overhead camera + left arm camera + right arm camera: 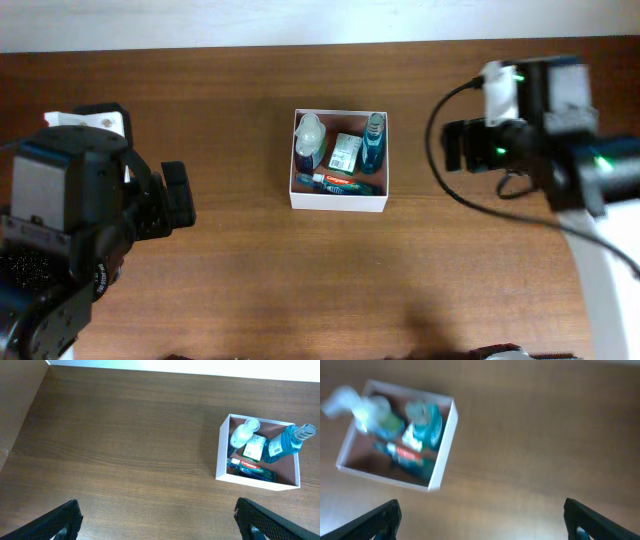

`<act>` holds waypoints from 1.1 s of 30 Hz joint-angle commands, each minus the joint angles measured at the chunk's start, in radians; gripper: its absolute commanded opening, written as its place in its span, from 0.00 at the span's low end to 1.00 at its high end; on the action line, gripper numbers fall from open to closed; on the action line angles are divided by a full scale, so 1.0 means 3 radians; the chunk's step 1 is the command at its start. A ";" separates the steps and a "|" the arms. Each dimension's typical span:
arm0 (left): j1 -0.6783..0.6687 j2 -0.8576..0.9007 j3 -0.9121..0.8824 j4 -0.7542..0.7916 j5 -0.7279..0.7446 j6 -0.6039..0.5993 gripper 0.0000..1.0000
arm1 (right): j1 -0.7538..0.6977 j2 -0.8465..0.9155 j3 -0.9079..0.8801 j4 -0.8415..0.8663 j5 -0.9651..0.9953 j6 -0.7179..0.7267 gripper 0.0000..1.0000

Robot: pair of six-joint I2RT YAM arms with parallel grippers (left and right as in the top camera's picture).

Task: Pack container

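The container (337, 201) is a square white box with a pinkish-brown inside, at the middle of the table. In it lie a clear bottle (309, 139), a green-white packet (345, 152), a blue mouthwash bottle (373, 143) and a toothpaste tube (337, 182). It also shows in the left wrist view (222, 455) and, blurred, in the right wrist view (444, 445). My left gripper (157, 517) is open and empty, well left of the box. My right gripper (482, 517) is open and empty, right of the box.
The brown wooden table (240, 270) ends at a white wall along the far edge. The left arm's body (70, 220) stands at the left and the right arm's body (550, 140) at the right.
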 commanded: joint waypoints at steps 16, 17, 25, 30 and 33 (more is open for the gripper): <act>0.0020 -0.0001 -0.0008 0.0000 -0.0046 0.0003 0.99 | -0.0828 -0.2599 -0.2645 0.1377 0.0036 -0.0029 0.99; 0.0020 -0.0001 -0.0008 0.0000 -0.0047 0.0003 0.99 | -0.0828 -0.2735 -0.2853 0.1432 0.0025 -0.0028 0.99; 0.0020 -0.0001 -0.0008 0.0000 -0.0046 0.0003 1.00 | -0.0827 -0.3740 -0.4194 0.1742 -0.0071 -0.0017 0.99; 0.0020 -0.0001 -0.0008 0.0000 -0.0046 0.0003 0.99 | -0.0827 -0.4251 -0.4668 0.1947 -0.0165 -0.0017 0.99; 0.0020 -0.0001 -0.0008 0.0000 -0.0046 0.0003 0.99 | -0.0827 -0.4442 -0.4837 0.1948 -0.0206 -0.0017 0.99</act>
